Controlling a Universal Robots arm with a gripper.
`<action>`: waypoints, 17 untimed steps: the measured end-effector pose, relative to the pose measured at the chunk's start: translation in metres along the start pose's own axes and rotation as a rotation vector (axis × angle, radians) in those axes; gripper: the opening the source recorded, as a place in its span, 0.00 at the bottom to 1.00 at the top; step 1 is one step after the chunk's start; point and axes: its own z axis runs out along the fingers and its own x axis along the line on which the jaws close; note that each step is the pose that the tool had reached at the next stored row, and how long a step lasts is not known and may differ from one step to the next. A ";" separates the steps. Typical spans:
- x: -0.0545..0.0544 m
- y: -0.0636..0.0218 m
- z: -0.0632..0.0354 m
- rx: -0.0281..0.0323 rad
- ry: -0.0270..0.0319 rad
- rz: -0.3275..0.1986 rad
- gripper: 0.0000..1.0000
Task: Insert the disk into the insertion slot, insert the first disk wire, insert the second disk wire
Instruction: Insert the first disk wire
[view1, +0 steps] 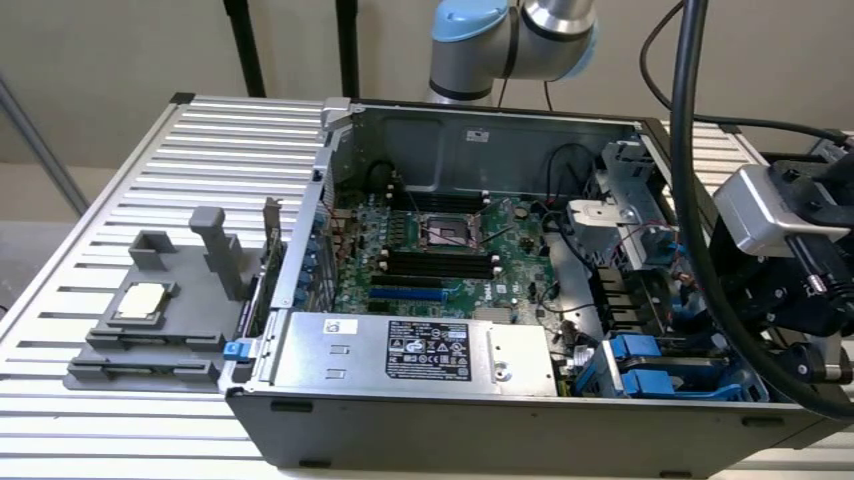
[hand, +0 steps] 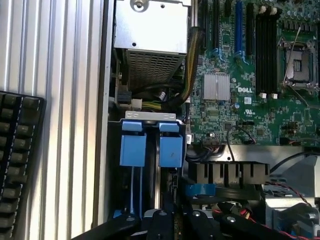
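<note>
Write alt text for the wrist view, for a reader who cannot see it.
The nearly shut gripper hangs close to a grey drive cage with two blue tabs inside an open computer case. Nearby sit a silver power supply and a green motherboard; a black keyboard rests on the ribbed metal table outside.

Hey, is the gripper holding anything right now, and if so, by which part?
Most likely yes, but by which part cannot be told: the gripper has its jaws held slightly open close to the blue carrier tabs, and what lies between them is hidden.
</note>
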 end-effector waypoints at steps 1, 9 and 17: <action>0.000 0.0000 0.0001 0.0005 0.0016 0.004 0.16; -0.003 -0.0002 0.0015 0.0039 0.0170 0.028 0.16; -0.005 -0.0008 0.0029 0.0064 0.0233 0.047 0.16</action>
